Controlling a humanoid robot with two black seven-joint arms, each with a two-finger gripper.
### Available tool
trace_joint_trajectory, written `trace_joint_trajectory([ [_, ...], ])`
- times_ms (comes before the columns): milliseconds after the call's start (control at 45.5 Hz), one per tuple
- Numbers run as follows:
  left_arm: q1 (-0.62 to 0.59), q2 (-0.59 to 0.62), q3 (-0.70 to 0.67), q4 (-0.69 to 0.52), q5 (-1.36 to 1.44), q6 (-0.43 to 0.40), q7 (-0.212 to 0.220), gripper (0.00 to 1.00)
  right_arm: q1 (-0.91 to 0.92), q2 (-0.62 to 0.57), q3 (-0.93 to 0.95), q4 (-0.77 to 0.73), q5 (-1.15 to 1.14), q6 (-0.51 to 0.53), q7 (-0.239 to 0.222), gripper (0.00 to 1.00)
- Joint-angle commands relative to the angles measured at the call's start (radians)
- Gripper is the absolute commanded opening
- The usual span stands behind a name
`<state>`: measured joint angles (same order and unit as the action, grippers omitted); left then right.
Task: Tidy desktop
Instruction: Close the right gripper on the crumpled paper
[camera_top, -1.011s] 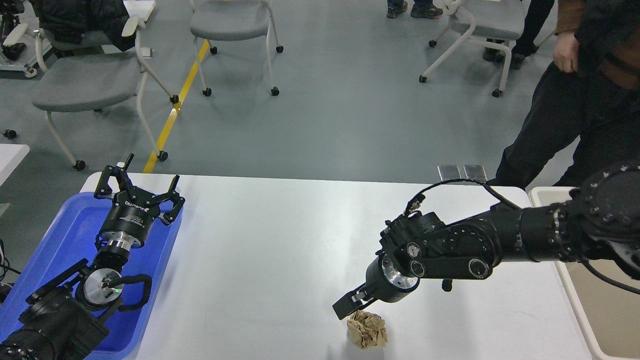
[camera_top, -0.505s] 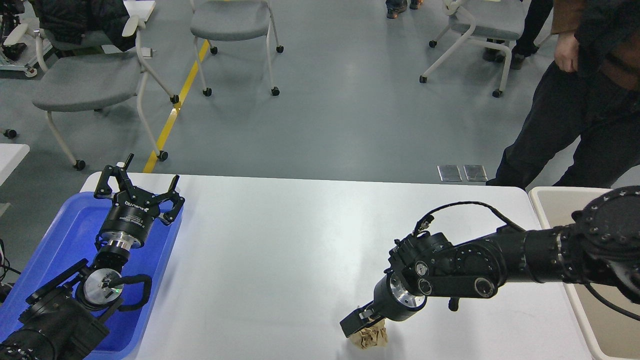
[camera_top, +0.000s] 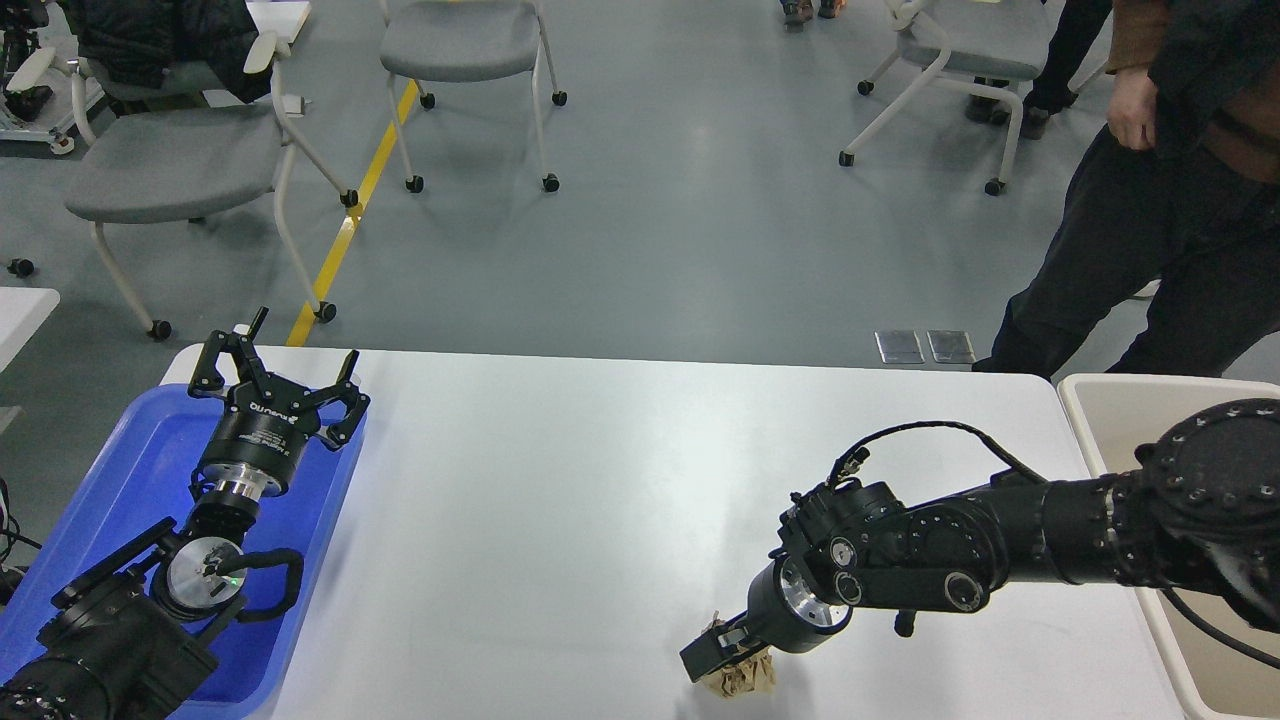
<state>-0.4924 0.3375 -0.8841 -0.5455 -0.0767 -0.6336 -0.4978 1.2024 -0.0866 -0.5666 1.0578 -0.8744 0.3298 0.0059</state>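
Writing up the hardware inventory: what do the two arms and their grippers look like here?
Both arms are black, built of round jointed segments with silver metal discs at the wrists. The left gripper has two skeletal linkage fingers and white lettering on its cylindrical body, with a small green light lower down. The right gripper carries a looped black cable above its wrist.

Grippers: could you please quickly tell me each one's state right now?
Left gripper: open, empty, above the blue tray.
Right gripper: down on the crumpled paper; grip cannot be told.
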Motion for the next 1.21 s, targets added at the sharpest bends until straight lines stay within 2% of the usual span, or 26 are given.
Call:
trace_joint_trajectory([
  [0,0.0,0.0,0.001,-0.001,0.0,0.0,-0.001,1.0,-0.021,0.005,0.005,-0.013,-0.003,-0.026,0.006,0.99],
  [88,0.0,0.0,-0.001,-0.001,0.0,0.0,0.001,1.0,-0.027,0.007,0.004,-0.018,-0.005,-0.035,0.023,0.93],
  [242,0.0,0.0,-0.001,-0.001,0.0,0.0,-0.001,1.0,-0.03,0.008,0.001,-0.032,-0.023,-0.043,0.085,0.64],
  [308,0.0,0.0,-0.001,0.001,0.0,0.0,0.001,1.0,-0.023,0.01,-0.01,-0.045,-0.038,-0.043,0.094,0.45],
  [330,0.0,0.0,-0.001,0.001,0.0,0.0,-0.001,1.0,-0.02,0.01,-0.013,-0.045,-0.046,-0.041,0.094,0.29],
  [352,-0.002,0.0,-0.001,-0.001,0.0,0.0,0.001,1.0,-0.017,0.008,-0.015,-0.045,-0.055,-0.038,0.094,0.0],
  [725,-0.002,0.0,-0.001,-0.001,0.0,0.0,0.001,1.0,-0.017,-0.015,-0.021,-0.044,-0.057,-0.035,0.095,0.0],
  [879,-0.002,0.0,-0.001,-0.001,0.002,0.0,0.001,1.0,-0.012,-0.054,-0.007,-0.021,-0.046,-0.028,0.111,0.0],
  [989,-0.002,0.0,-0.001,0.001,0.0,0.0,0.001,1.0,0.023,-0.114,0.004,0.036,-0.026,0.003,0.124,0.0],
  [1055,0.0,0.0,-0.001,0.001,0.002,0.0,0.001,1.0,0.077,-0.182,0.024,0.103,0.023,0.066,0.141,0.0],
  [1187,-0.002,0.0,-0.001,-0.001,0.0,-0.001,0.001,1.0,0.222,-0.3,0.031,0.249,0.1,0.104,0.14,0.0],
])
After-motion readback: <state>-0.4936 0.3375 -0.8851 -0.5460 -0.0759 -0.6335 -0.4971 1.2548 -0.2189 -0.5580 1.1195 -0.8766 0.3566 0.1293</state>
